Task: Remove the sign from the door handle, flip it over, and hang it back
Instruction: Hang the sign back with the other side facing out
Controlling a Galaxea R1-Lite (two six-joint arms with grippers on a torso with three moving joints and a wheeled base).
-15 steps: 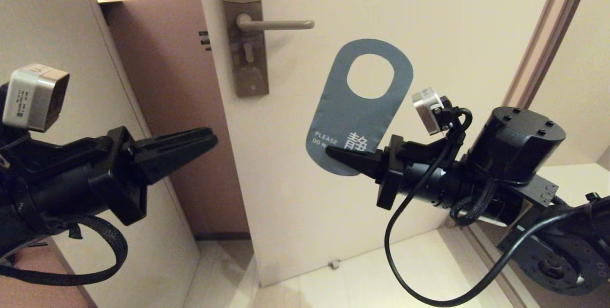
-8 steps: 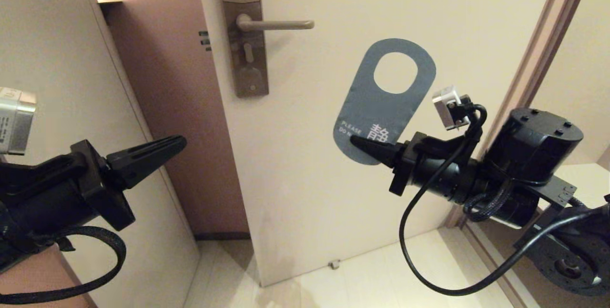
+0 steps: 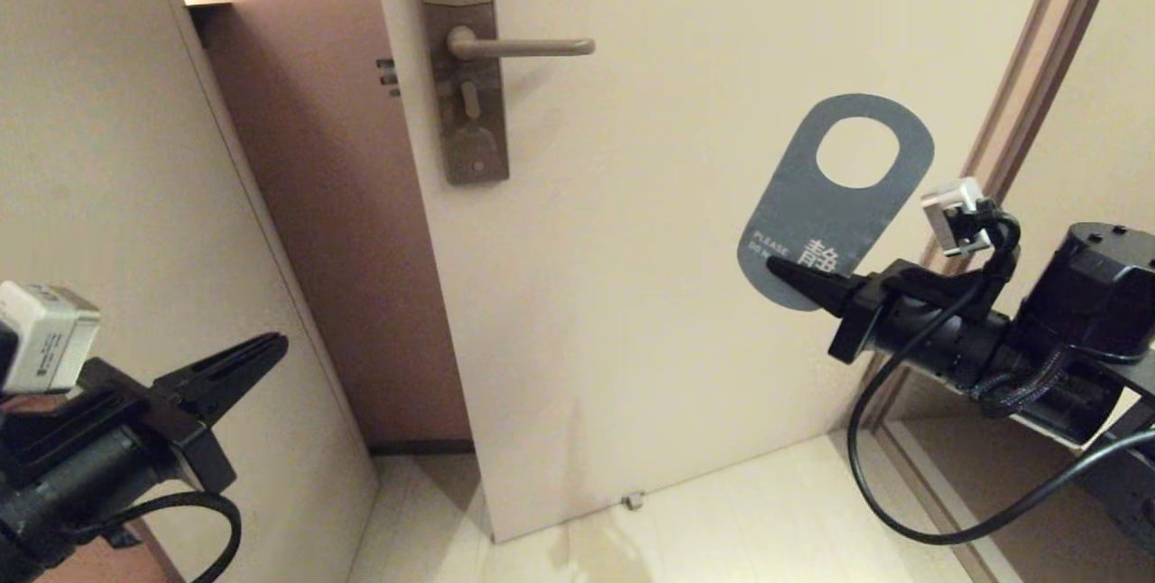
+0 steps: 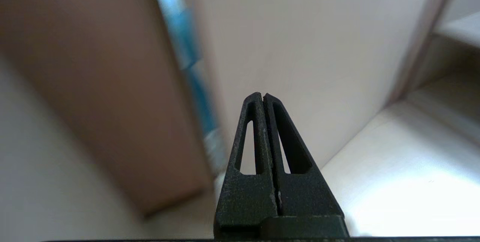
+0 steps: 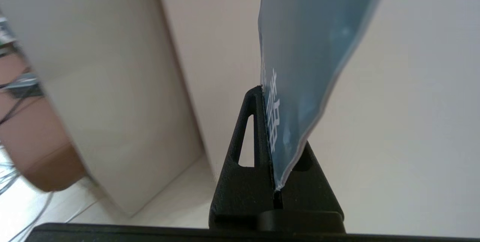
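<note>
One cream door (image 3: 686, 312) fills the middle of the head view, with a pale cabinet panel (image 3: 117, 204) standing at nine o'clock and a brownish door frame (image 3: 1029, 87) running down at two o'clock; a light floor (image 3: 722, 529) shows at six o'clock. On the door, at twelve o'clock, sits one door handle (image 3: 523, 47), a single level lever on a tall narrow plate (image 3: 462, 69), bare, with nothing hanging on it and nothing between it and the arms. There is one sign (image 3: 839, 199), at about three o'clock, well apart from the lever, lower and toward the frame, its blue-grey face with white lettering toward the camera and its oval hole uppermost. The right gripper (image 3: 778, 267) holds it up in front of the door, its jaws pinching the card's lower edge; the right wrist view shows the sign (image 5: 300, 66) rising from between the two black fingers (image 5: 243, 148), slightly bowed. The left gripper (image 3: 275, 345) hangs low at eight o'clock before the cabinet panel, well clear of the door, its jaws pressed together on nothing, as the left wrist view shows the left gripper (image 4: 262, 95) with its two fingers meeting at the tips. Two arms and two wrist cameras are in view.
</note>
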